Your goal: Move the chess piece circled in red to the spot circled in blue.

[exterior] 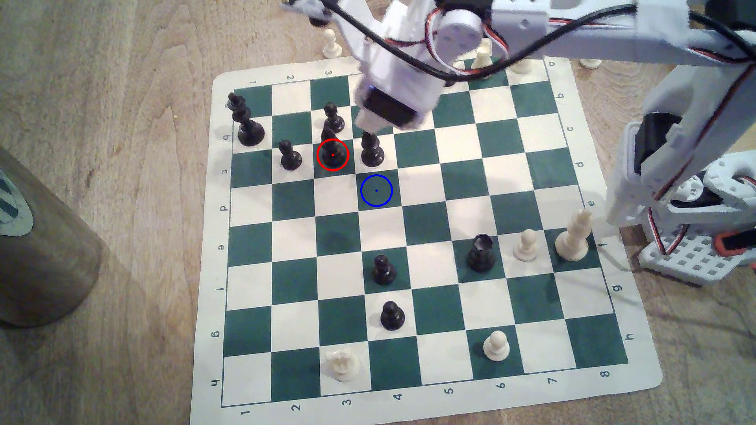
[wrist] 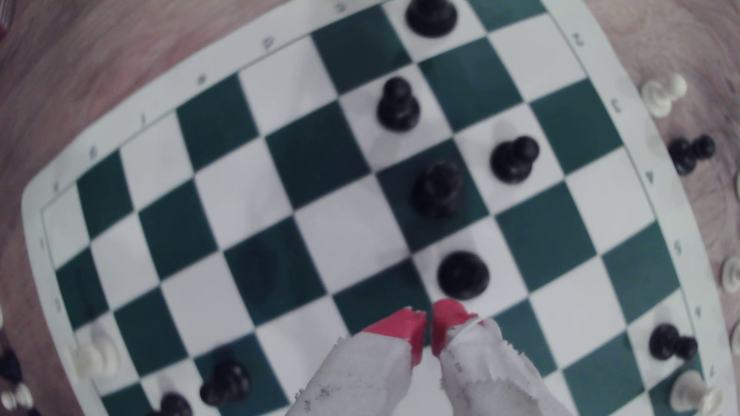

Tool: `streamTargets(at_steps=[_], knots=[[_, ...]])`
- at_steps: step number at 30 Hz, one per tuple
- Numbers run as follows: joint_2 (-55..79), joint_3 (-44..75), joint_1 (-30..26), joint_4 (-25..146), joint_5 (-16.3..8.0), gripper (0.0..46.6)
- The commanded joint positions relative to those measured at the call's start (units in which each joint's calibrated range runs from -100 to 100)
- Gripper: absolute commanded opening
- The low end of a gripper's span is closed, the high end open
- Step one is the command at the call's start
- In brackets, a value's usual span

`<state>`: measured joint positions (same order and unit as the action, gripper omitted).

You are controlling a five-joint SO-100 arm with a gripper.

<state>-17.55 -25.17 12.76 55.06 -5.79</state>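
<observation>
Exterior view: even, soft indoor light, pieces casting faint shadows on the board (exterior: 425, 229); the arm (exterior: 392, 94) is motion-blurred. Wrist view: dimmer, cool-toned and soft throughout, board lines bowing toward the edges, with the end effector (wrist: 429, 320) close and unsharp.

Board (exterior: 421, 229) — dark green and cream checks, cream border with dark letters and digits. Bishop (exterior: 332, 152) black, thin red ring with a red dot drawn over it. Target square (exterior: 376, 190) dark green, thin blue ring with a dark centre dot. Pawns (exterior: 383, 269) and other pieces (exterior: 572, 237) black or cream. Arm (exterior: 392, 77) white, black and red wiring. Fingertips (wrist: 404, 324) red — wrapped white further back. Table (exterior: 122, 122) light brown woodgrain.
</observation>
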Motion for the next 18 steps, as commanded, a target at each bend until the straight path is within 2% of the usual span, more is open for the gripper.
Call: streamTargets(at_steps=[1,10,18], knots=[[1.25,5.5,0.73,-3.63,-0.88,2.6],[12.29,14.02,1.83,-5.35,-0.98,2.4],[14.92,14.65,1.28,-3.46,-1.03,2.5]])
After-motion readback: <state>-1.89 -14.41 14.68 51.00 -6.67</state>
